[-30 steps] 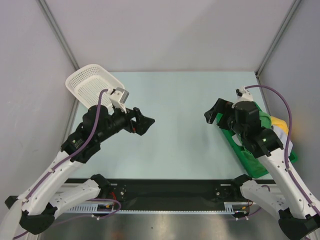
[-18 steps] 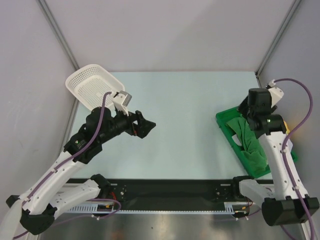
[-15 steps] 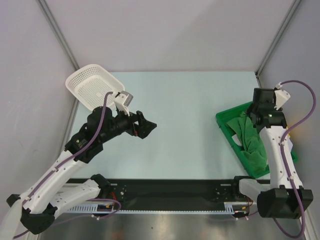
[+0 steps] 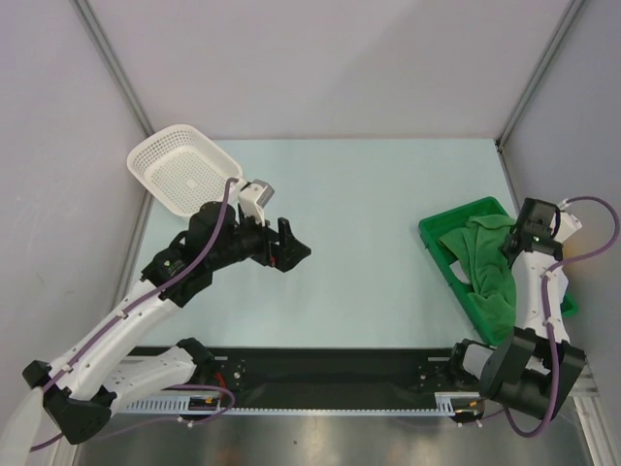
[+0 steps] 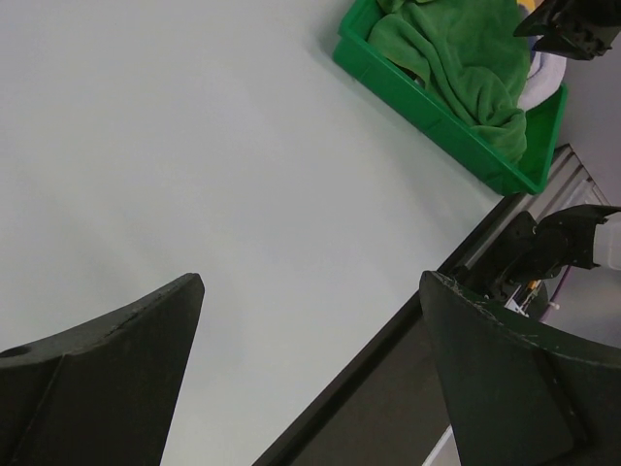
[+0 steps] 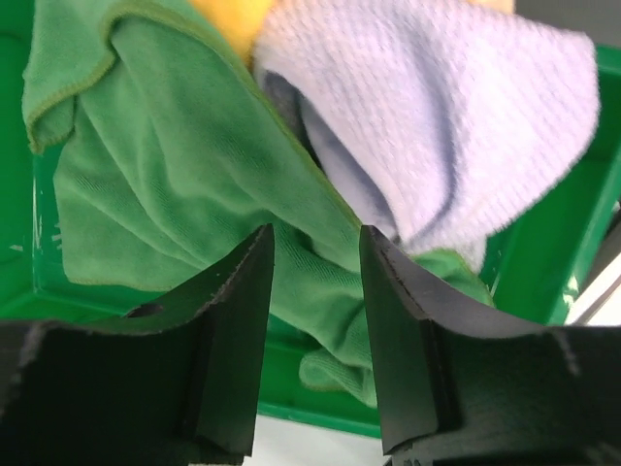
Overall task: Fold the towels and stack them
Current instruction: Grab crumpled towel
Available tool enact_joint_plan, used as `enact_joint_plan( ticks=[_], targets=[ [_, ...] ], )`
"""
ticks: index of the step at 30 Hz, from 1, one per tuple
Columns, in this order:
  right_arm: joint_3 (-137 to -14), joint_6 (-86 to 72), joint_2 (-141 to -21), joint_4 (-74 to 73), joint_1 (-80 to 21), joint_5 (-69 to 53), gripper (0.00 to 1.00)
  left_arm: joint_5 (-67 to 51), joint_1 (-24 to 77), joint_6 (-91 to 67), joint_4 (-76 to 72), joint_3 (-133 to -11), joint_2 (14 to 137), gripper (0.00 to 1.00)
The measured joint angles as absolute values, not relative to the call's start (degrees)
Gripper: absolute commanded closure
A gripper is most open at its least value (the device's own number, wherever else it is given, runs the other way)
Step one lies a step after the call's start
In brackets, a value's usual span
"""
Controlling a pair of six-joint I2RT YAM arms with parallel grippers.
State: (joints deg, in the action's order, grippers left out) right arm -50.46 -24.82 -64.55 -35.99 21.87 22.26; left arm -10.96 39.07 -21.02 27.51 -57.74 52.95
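A crumpled green towel point(image 4: 485, 260) fills the green tray point(image 4: 439, 230) at the right of the table. In the right wrist view the green towel point(image 6: 184, 184) lies beside a white towel point(image 6: 437, 107), with a yellow towel point(image 6: 228, 15) peeking out at the top. My right gripper point(image 6: 315, 233) points down into the tray, jaws half narrowed, with a fold of the green towel in the gap between them. From above, the right gripper point(image 4: 532, 241) hangs over the tray's right side. My left gripper point(image 4: 291, 254) hovers open over bare table, nothing between its fingers point(image 5: 116, 369).
A white mesh basket point(image 4: 179, 167) stands at the far left corner. The left wrist view shows the green tray point(image 5: 427, 112) with the green towel point(image 5: 456, 58) and the table's dark front rail point(image 5: 388, 388). Grey walls close in both sides.
The right arm swung out to the right and down over the tray, and its jaws narrowed. The left arm crept slightly right, still open.
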Motion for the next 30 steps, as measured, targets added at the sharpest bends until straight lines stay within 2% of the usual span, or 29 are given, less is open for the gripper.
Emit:
enact_joint_plan(
  ticks=[11,14,18,26,30],
  targets=[
    [-49.6,-21.9,-69.6,-29.5,24.1,18.7,0.54,-10.9,39.1,-22.5,27.6,-57.7,53.0,0.00],
    [-49.5,-21.3,-70.2,-28.8,24.2,17.6,0.69,-10.9,39.1,-22.5,27.6,-57.7,53.1,0.00],
    [-49.4,-20.3,-70.3,-28.2,24.3,16.3,1.00,-10.7,39.1,-22.5,27.6,-57.7,53.1,0.00],
    [-52.9,-20.2,-70.6,-31.1,22.0,13.8,1.00,-10.1,39.1,-22.6,27.6,-57.7,53.0,0.00],
    [-64.2,-19.3,-70.3,-35.0,13.1,9.5,1.00,-7.0,38.7,-23.6,27.7,-58.3,53.5,0.00]
  ],
)
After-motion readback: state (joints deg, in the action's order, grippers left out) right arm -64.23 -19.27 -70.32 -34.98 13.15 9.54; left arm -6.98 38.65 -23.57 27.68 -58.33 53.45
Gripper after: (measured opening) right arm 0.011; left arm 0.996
